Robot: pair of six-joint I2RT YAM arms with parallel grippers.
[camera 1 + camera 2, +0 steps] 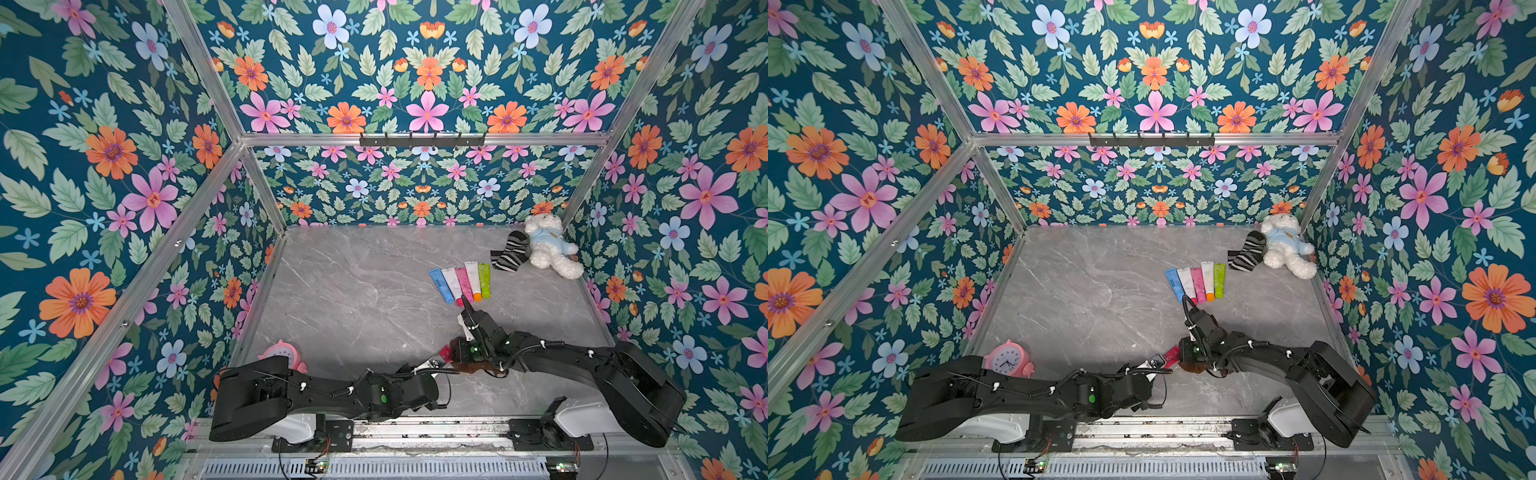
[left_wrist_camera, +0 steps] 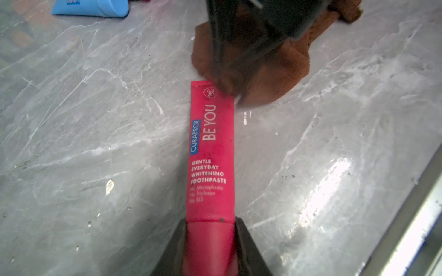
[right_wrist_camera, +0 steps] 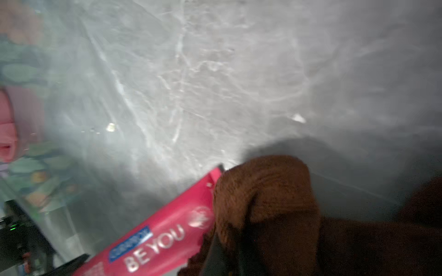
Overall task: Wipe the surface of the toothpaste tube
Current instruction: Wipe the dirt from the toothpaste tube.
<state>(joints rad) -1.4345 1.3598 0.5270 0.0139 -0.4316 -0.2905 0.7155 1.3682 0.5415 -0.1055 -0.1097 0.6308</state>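
Observation:
A red toothpaste tube (image 2: 210,148), printed "BE YOU", lies low over the grey marble table (image 2: 95,119). My left gripper (image 2: 210,224) is shut on its cap end, one finger on each side. In both top views the tube (image 1: 445,352) (image 1: 1172,355) shows only as a short red piece between the two grippers. My right gripper (image 2: 222,76) is shut on a brown cloth (image 3: 263,196), which presses on the tube's flat crimped end (image 3: 210,181). The cloth (image 2: 270,78) spreads on the table behind that end and hides the right jaws.
Several coloured tubes (image 1: 461,282) lie in a row further back. A striped sock (image 1: 509,251) and a white teddy bear (image 1: 548,247) sit at the back right corner. A pink alarm clock (image 1: 1009,359) stands near the left arm. Flowered walls enclose the table.

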